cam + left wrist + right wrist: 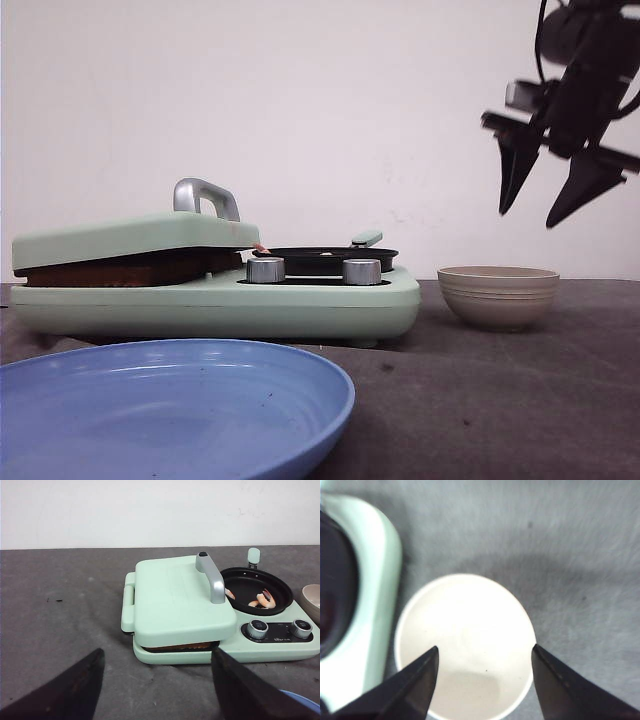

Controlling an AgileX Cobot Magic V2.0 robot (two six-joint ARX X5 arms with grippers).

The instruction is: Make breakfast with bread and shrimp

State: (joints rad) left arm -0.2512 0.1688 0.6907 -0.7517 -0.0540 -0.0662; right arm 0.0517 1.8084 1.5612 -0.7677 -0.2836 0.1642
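The bread shows only as a brown toasted edge (pixel 130 270) under the shut mint-green lid (pixel 130 238) of the breakfast maker, also in the left wrist view (pixel 182 646). Pinkish shrimp (pixel 265 600) lie in the maker's black pan (pixel 252 582). My right gripper (pixel 528 218) is open and empty, high above the beige ribbed bowl (pixel 498 297). In the right wrist view the gripper (pixel 485 647) hangs over the bowl (pixel 465 630), which looks empty. My left gripper (pixel 157 652) is open and empty, in front of the maker and apart from it.
A blue plate (pixel 170 400) lies at the table's front left; its rim shows in the left wrist view (pixel 300 700). The maker has a grey lid handle (pixel 205 195) and two silver knobs (pixel 265 270). Dark grey table surface (pixel 60 630) lies left of the maker.
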